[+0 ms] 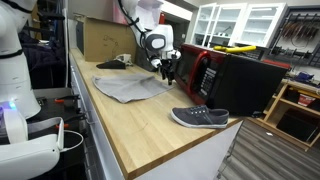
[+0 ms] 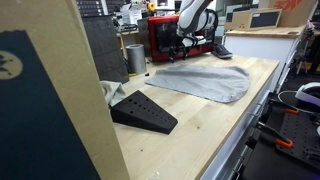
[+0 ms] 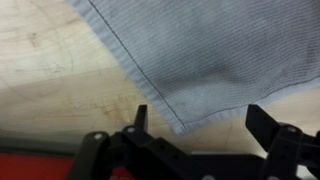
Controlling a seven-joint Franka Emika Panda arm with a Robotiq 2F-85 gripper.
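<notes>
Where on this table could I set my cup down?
Bare wood lies between the grey cloth and the shoe, and between the cloth and the black wedge. It is crowded near the red box, where the open claw hangs over the cloth's corner.

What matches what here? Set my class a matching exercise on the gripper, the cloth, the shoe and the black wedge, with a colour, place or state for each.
Column one:
1. gripper
2. cloth
3. shoe
4. wedge

Column two:
A. spread flat, pale grey
B. black, with a sloped top
C. open, over a hemmed corner
D. dark grey with a white sole, near the end of the table

Pairs: 1-C, 2-A, 3-D, 4-B
</notes>
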